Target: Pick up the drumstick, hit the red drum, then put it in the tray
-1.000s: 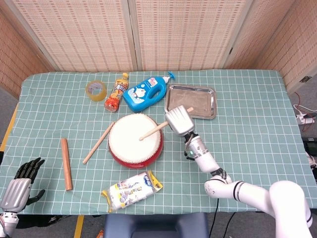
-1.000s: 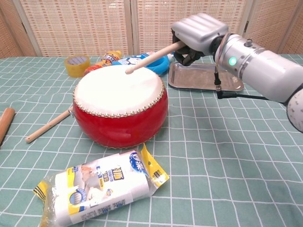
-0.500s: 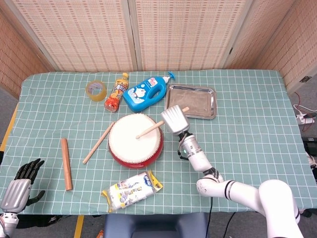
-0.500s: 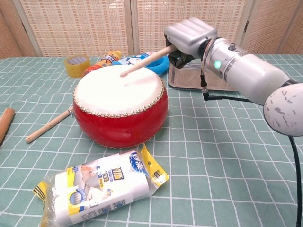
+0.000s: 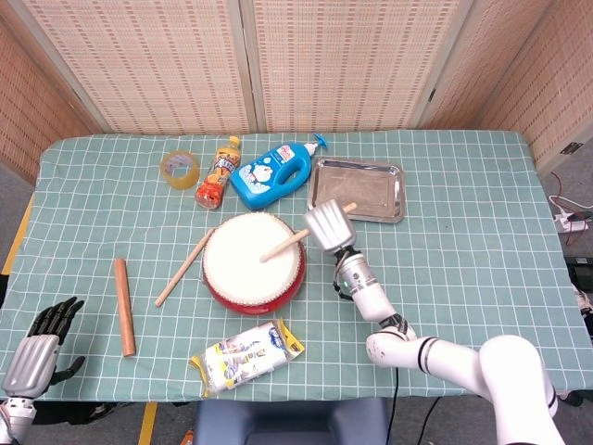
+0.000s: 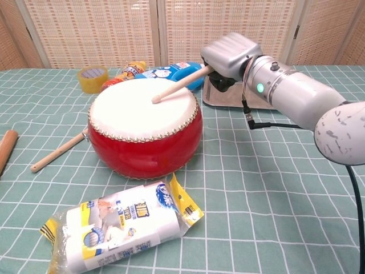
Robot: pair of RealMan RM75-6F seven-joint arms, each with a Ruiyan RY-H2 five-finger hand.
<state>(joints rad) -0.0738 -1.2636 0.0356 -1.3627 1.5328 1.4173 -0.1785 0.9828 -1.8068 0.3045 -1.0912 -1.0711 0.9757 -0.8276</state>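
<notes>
**Head view and chest view: drumstick tip on the drum skin**

Head view: the right hand (image 5: 327, 226) is clamped on the drumstick (image 5: 284, 245) just off the red drum (image 5: 253, 262) at its 2 o'clock edge. The stick slants down toward 8 o'clock, its tip resting near the middle of the white skin. The tray (image 5: 357, 189) lies just beyond the hand, at the drum's 1 o'clock. A second drumstick (image 5: 184, 268) lies flat on the table (image 5: 463, 185) at the drum's 9 o'clock, touching or nearly touching its rim. A wooden rod (image 5: 124, 306) lies farther out toward 8 o'clock, and a pack of wipes or tissue sits at 6 o'clock. The left hand (image 5: 37, 348) hangs at the table's near left corner, fingers apart, holding nothing.

Chest view: the right hand (image 6: 230, 52) grips the drumstick (image 6: 181, 83), whose tip meets the skin of the red drum (image 6: 145, 131). The tray (image 6: 228, 99) shows behind the hand. A tape roll (image 6: 92, 78), an orange bottle (image 6: 124, 73) and a blue bottle (image 6: 171, 71) stand beyond the drum from 10 to 12 o'clock.
</notes>
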